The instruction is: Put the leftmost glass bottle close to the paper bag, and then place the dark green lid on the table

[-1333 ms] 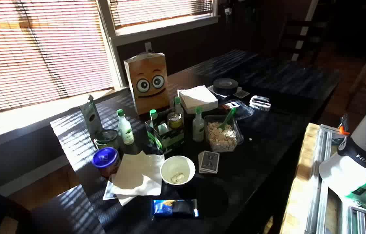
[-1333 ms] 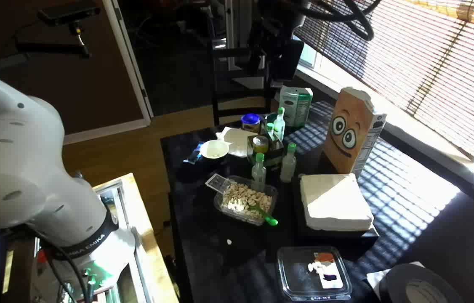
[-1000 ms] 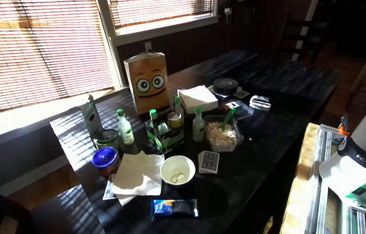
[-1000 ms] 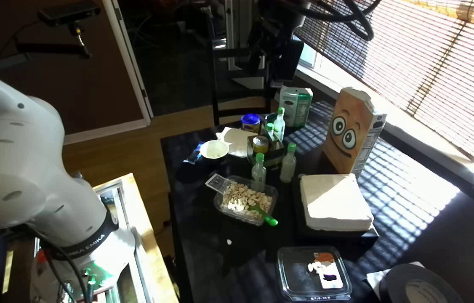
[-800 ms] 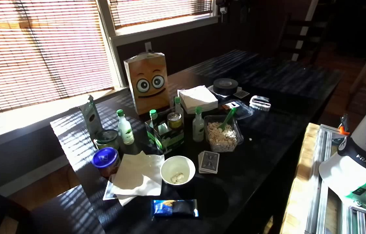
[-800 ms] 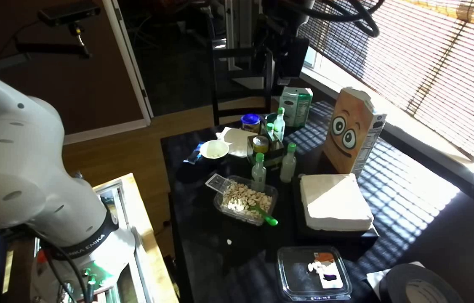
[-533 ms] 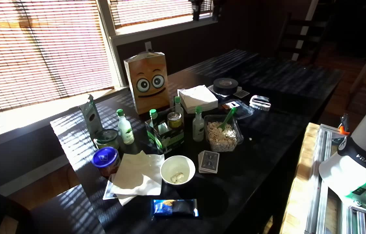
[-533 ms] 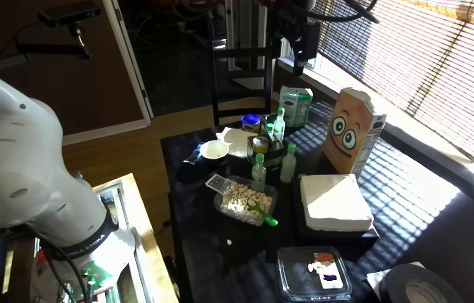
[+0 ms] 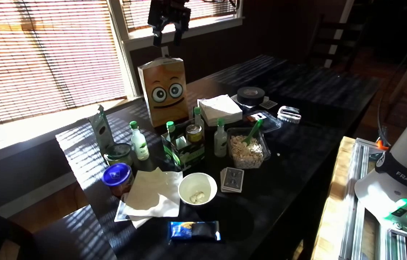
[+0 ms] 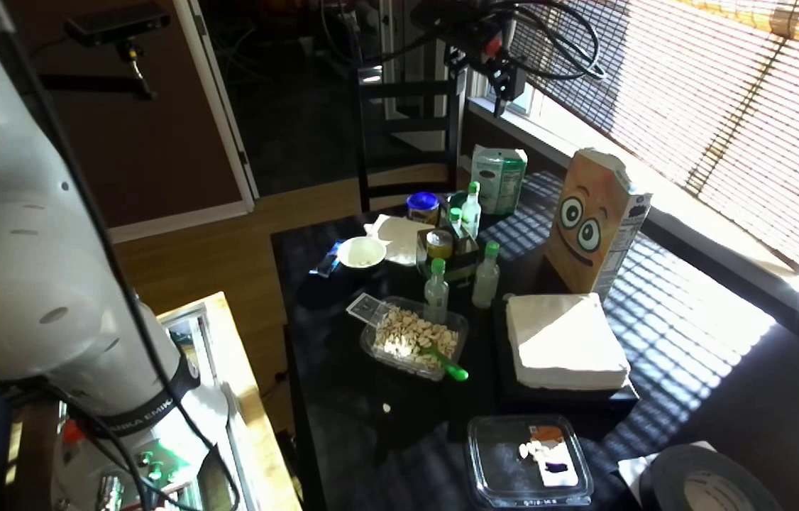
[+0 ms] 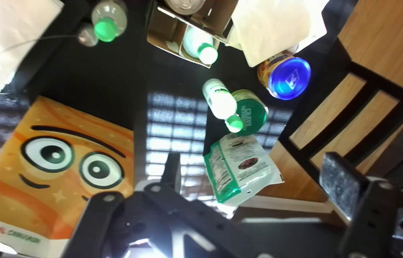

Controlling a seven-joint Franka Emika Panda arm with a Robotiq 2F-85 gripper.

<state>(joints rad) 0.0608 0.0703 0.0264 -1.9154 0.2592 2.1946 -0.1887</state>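
The leftmost glass bottle (image 9: pixel 139 142) looks pale and clear with a green cap. It stands upright on the glossy black table (image 9: pixel 308 141) in both exterior views (image 10: pixel 470 211) and shows in the wrist view (image 11: pixel 220 101). A can with a dark green lid (image 11: pixel 253 114) stands beside it; the lid also shows in an exterior view (image 9: pixel 118 151). The paper bag (image 9: pixel 165 97) with the cartoon face stands behind, also in an exterior view (image 10: pixel 580 220) and the wrist view (image 11: pixel 69 157). My gripper (image 9: pixel 167 39) is open and empty, high above the bag in that view.
A green-white pouch (image 11: pixel 241 168) stands by the can. A cardboard carrier (image 9: pixel 185 153) holds a bottle and a can. More bottles (image 9: pixel 221 139), a blue-lidded tub (image 9: pixel 116 177), a white bowl (image 9: pixel 197 188), stacked napkins (image 9: pixel 221 110) and a nut container (image 9: pixel 246 151) crowd the table.
In the exterior views, my gripper has come in from the top and moved over above the paper bag near the window. The arm's links have shifted. The objects on the table have not moved.
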